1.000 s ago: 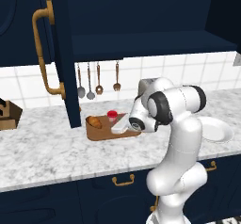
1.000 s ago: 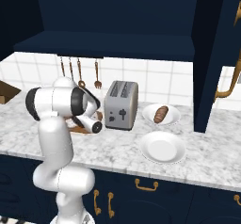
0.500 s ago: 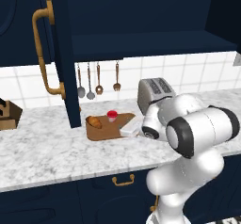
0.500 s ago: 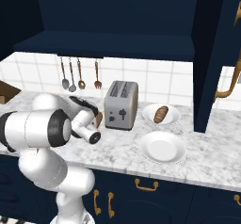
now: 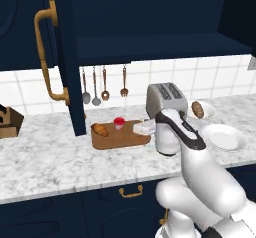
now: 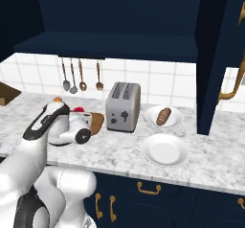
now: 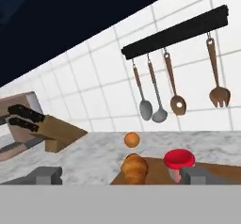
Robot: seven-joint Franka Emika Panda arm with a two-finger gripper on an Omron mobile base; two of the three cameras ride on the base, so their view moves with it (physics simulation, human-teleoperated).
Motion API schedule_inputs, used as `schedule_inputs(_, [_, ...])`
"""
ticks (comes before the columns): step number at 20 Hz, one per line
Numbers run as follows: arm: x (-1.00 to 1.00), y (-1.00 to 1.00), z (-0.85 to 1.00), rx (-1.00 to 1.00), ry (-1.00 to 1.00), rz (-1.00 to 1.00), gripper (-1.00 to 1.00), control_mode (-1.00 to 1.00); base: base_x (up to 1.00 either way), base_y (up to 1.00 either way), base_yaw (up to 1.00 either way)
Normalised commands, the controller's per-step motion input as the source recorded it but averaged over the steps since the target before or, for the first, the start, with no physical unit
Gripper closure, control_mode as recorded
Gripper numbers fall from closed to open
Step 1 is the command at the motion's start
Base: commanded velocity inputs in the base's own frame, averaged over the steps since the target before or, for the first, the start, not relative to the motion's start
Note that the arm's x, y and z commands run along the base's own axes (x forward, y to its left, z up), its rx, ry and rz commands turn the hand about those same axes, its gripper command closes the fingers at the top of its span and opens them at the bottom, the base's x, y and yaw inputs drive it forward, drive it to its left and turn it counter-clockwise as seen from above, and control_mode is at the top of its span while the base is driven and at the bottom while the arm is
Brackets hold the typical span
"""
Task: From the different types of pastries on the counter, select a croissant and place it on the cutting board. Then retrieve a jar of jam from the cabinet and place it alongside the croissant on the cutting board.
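Marbled counter (image 5: 50, 162) under navy cabinet (image 5: 65, 57). Croissant (image 5: 100, 129) and jam jar (image 5: 119, 123) side by side on cutting board (image 5: 117, 138), as asked. End effector (image 7: 117, 175) near board, wide open, empty.

The robot arm (image 5: 200, 182) is glossy white, built of fat rounded segments like swollen tubes joined end to end. A dark grey to black band (image 5: 182, 130) runs along the upper link, and a round dark cap (image 6: 83, 136) closes one joint. The two finger tips (image 7: 47, 175) are small, blocky and dull grey. No cables, screws or markings can be made out
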Motion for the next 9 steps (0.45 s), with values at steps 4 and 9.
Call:
schedule_inputs(4, [-0.84, 0.00, 0.81, 0.06, 0.55, -0.13, -1.00, -1.00, 0.00, 0.00, 0.00])
schedule_inputs(9, [-1.00, 0.00, 0.29, 0.02, 0.53, -0.13, -1.00, -1.00, 0.00, 0.00, 0.00])
